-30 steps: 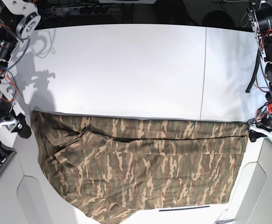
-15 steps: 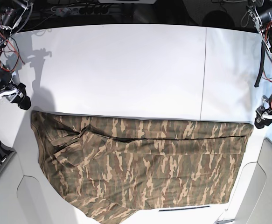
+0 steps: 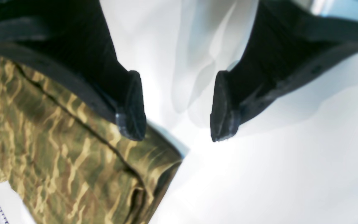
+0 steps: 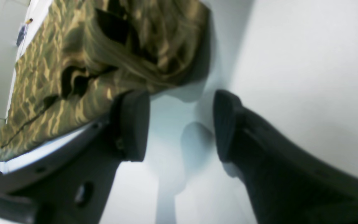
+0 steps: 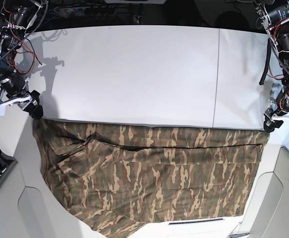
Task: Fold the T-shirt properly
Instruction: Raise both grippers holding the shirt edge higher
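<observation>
Hovering at both far corners of the shirt [image 5: 149, 173], pincers empty.

We see the shirt spread flat on the table [image 5: 134, 69], its long axis running from one pincer across to the other. Our left gripper [image 5: 272, 124] hangs just beside one far corner, the right gripper [image 5: 33, 109] just beside the other; neither is clearly nearer. Both sets of jaws stand wide apart with only bare table between them. We judge each corner lies just inward of its pincer.
</observation>
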Controlling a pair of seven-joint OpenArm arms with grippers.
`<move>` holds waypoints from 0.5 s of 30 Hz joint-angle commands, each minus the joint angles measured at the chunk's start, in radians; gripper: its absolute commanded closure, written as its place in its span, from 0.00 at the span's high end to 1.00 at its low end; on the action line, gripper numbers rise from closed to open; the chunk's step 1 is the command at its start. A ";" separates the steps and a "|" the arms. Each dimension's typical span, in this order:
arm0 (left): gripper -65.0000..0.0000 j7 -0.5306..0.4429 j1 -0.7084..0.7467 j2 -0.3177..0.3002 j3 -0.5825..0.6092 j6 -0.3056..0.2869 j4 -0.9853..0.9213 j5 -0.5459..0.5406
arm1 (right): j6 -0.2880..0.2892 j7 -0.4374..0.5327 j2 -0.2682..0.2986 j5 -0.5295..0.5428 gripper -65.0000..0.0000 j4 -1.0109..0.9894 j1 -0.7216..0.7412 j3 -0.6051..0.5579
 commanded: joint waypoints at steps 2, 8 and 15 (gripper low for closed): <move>0.56 -0.011 -0.013 -0.005 -0.003 -0.003 0.007 0.016 | 0.003 0.038 0.017 -0.005 0.50 0.016 0.015 -0.008; 0.56 -0.039 -0.025 0.009 -0.003 0.001 0.001 0.016 | -0.008 0.053 0.017 -0.032 0.58 -0.038 0.072 -0.051; 0.56 -0.048 -0.084 0.034 -0.002 0.037 -0.046 0.052 | -0.007 0.059 0.017 -0.053 0.63 -0.208 0.196 -0.055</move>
